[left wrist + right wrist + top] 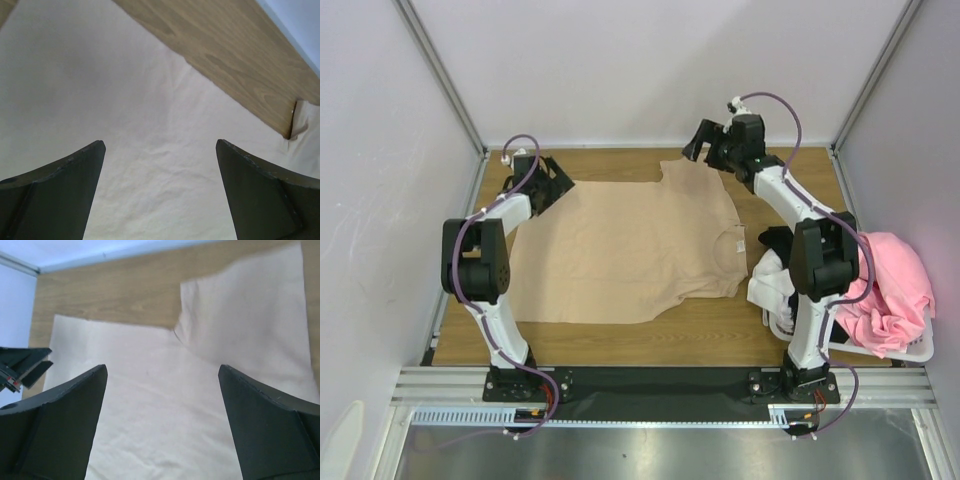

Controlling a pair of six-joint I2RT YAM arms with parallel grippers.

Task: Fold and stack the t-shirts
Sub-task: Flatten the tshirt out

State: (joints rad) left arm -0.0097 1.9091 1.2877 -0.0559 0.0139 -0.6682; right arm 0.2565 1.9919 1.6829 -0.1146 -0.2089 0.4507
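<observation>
A light tan t-shirt [630, 250] lies spread flat on the wooden table, its collar toward the right. My left gripper [555, 185] hovers open over the shirt's far left corner, and only tan cloth [100, 90] shows between its fingers [160, 145]. My right gripper [705, 140] hangs open above the far sleeve [250, 325], with nothing between its fingers [162, 370]. A pink t-shirt [885, 290] is heaped in the basket at the right. A white t-shirt [770, 285] and a black one [778, 240] hang crumpled beside the right arm.
The white plastic laundry basket [910, 350] stands at the table's right edge, behind the right arm. Bare wood [240, 55] runs along the far side of the shirt. White walls and metal posts close in the back and both sides.
</observation>
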